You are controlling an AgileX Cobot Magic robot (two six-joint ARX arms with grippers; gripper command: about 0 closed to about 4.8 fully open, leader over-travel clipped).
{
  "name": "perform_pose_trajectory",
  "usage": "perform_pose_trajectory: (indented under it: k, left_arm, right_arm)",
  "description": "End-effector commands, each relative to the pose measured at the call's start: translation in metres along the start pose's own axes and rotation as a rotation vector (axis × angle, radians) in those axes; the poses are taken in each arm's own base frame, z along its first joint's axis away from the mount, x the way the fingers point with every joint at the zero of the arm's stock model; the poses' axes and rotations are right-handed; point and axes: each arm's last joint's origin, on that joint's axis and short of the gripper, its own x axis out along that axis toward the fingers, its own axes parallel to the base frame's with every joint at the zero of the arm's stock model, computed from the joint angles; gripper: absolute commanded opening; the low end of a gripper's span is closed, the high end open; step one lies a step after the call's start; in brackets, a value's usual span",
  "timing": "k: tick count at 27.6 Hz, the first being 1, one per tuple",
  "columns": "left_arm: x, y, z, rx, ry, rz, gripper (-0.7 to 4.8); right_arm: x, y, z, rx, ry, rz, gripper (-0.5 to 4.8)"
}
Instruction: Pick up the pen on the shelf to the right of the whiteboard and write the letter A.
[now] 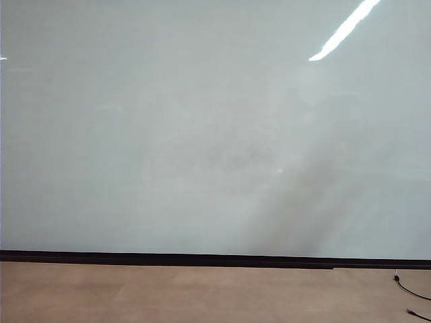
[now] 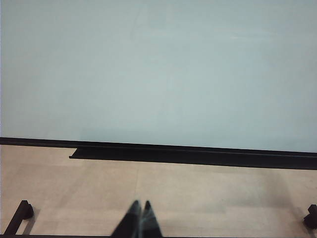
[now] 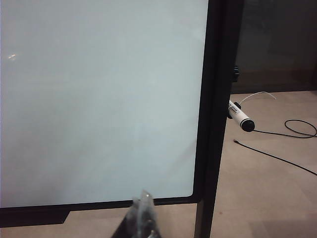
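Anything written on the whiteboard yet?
No. In the exterior view the whiteboard is blank, showing only glare and shadow, no letter A.

Tan floor (image 1: 202,293), thin black cable (image 3: 277,157), dark back wall (image 3: 277,39)

The exterior camera faces the large glossy pale grey-white whiteboard (image 1: 202,134) squarely, taking in its black lower strip and tan floor. The left wrist camera looks past the closed left gripper (image 2: 140,210) at that strip. The right wrist camera looks beyond the closed right gripper (image 3: 143,203) at the board's corner.
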Motion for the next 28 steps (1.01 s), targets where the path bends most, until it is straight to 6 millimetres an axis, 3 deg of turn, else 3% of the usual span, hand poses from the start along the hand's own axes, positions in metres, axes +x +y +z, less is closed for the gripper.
perform_pose_trajectory:
  k: [1,17,24,28]
  left_arm:
    - [0.000,0.000,0.001,0.005,-0.008,-0.004,-0.05]
    - [0.000,0.000,0.001,0.005,-0.008,-0.004,-0.04]
    - [0.000,0.000,0.001,0.004,-0.008,-0.004,-0.04]
    - [0.000,0.000,0.001,0.005,-0.008,-0.004,-0.05]
  right_arm:
    - [0.000,0.000,0.003,0.003,-0.024,0.000,-0.06]
    - [0.000,0.000,0.006,-0.016,-0.047,-0.006,-0.06]
    - [-0.003,-0.007,0.018,-0.051,-0.164,-0.258,-0.06]
    - [-0.003,-0.008,0.016,-0.051,-0.148,-0.304,-0.05]
